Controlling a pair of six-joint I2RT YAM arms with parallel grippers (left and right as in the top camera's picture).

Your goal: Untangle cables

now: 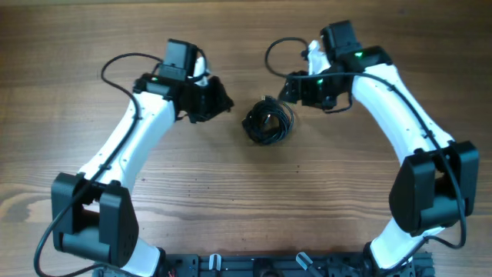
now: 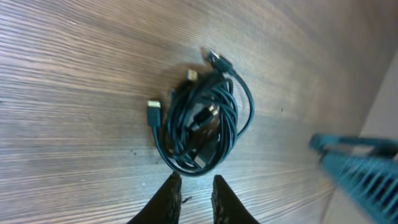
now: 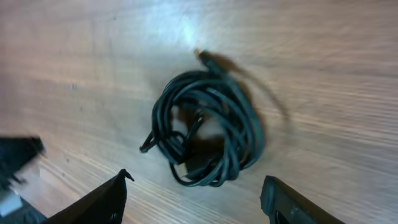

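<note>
mostly blurred cables (image 3: 236,130), hard to separate

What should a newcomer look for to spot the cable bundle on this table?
Start at the wooden table, then look to the gap between the left gripper and the right gripper. There lie the cables, a small dark coil of thin cords with plug ends poking out, loose on the wood, unlike the thicker wires fixed to the arms.

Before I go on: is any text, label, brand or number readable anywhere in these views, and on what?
No readable text in any view.
On the cable bundle and its plug ends: no legible marks.
On the robot arms and the wooden table: no labels or numbers visible.
</note>
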